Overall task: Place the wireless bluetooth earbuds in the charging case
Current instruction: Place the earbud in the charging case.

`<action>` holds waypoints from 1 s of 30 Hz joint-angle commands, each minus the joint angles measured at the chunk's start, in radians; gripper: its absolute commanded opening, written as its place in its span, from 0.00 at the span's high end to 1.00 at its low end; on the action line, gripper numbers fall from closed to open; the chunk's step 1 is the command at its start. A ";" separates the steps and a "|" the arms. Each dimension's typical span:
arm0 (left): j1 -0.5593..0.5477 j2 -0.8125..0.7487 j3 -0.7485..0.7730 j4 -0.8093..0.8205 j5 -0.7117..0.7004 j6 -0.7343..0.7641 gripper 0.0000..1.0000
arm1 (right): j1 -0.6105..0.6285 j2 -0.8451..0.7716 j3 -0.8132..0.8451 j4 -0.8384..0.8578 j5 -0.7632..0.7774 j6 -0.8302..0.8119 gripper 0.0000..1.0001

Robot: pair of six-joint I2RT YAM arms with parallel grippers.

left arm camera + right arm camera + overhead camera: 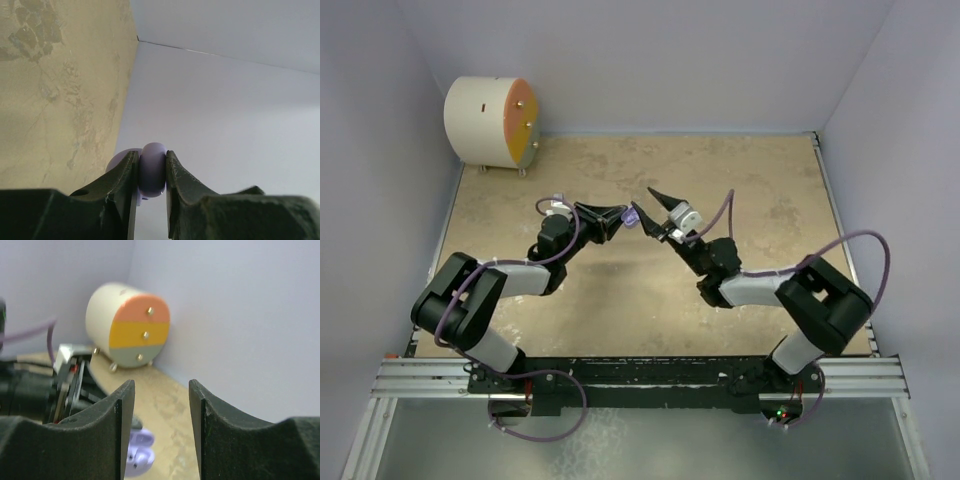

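Note:
My left gripper (623,216) is shut on a lilac charging case (636,216) and holds it above the table's middle. In the left wrist view its fingers (125,175) pinch the rounded case (151,170) from both sides. In the right wrist view the case (138,452) hangs open like a clam. Small pale bud-like shapes with a dark dot sit in its lower half, but they are blurred. My right gripper (658,214) is open and empty, right beside the case. Its gap (161,390) shows table, wall and part of the case. No loose earbuds or white case are in view.
A cream round drawer cabinet (490,122) with an orange, yellow and green front stands at the back left corner; it also shows in the right wrist view (130,325). Lilac walls enclose the tan table (760,190). The left arm's wrist (35,387) is close to my right gripper.

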 commanded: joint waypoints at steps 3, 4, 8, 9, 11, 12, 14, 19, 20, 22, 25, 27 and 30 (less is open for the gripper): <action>0.001 0.017 -0.001 0.078 -0.014 0.001 1.00 | 0.003 -0.201 0.030 0.250 0.178 0.041 0.48; 0.002 0.018 -0.001 0.079 -0.014 0.004 1.00 | 0.004 -0.228 0.052 0.145 0.210 0.082 0.48; 0.002 0.017 -0.001 0.078 -0.017 0.011 1.00 | 0.003 -0.303 0.166 -0.310 0.205 0.161 0.42; 0.002 0.017 -0.001 0.077 -0.016 0.012 1.00 | 0.003 -0.307 0.187 -0.388 0.207 0.161 0.40; 0.002 0.019 0.001 0.077 -0.020 0.013 1.00 | 0.002 -0.302 0.231 -0.531 0.195 0.169 0.37; 0.002 0.019 0.001 0.078 -0.023 0.014 1.00 | 0.005 -0.297 0.249 -0.598 0.193 0.176 0.36; 0.001 0.017 0.001 0.081 -0.032 0.013 1.00 | 0.004 -0.291 0.263 -0.680 0.191 0.192 0.31; 0.002 -0.012 -0.003 0.034 -0.079 0.042 1.00 | 0.004 -0.303 0.254 -0.832 0.274 0.284 0.26; 0.002 -0.025 -0.004 0.015 -0.098 0.064 1.00 | 0.004 -0.309 0.257 -0.873 0.306 0.309 0.26; 0.002 -0.054 -0.010 -0.017 -0.151 0.090 1.00 | 0.004 -0.317 0.265 -0.961 0.350 0.371 0.25; 0.001 -0.100 -0.020 -0.066 -0.231 0.121 1.00 | 0.004 -0.317 0.271 -1.034 0.388 0.423 0.24; 0.002 -0.126 -0.033 -0.075 -0.281 0.131 1.00 | 0.004 -0.310 0.273 -1.068 0.398 0.459 0.22; 0.002 -0.161 -0.045 -0.091 -0.346 0.141 1.00 | 0.004 -0.285 0.278 -1.090 0.394 0.472 0.21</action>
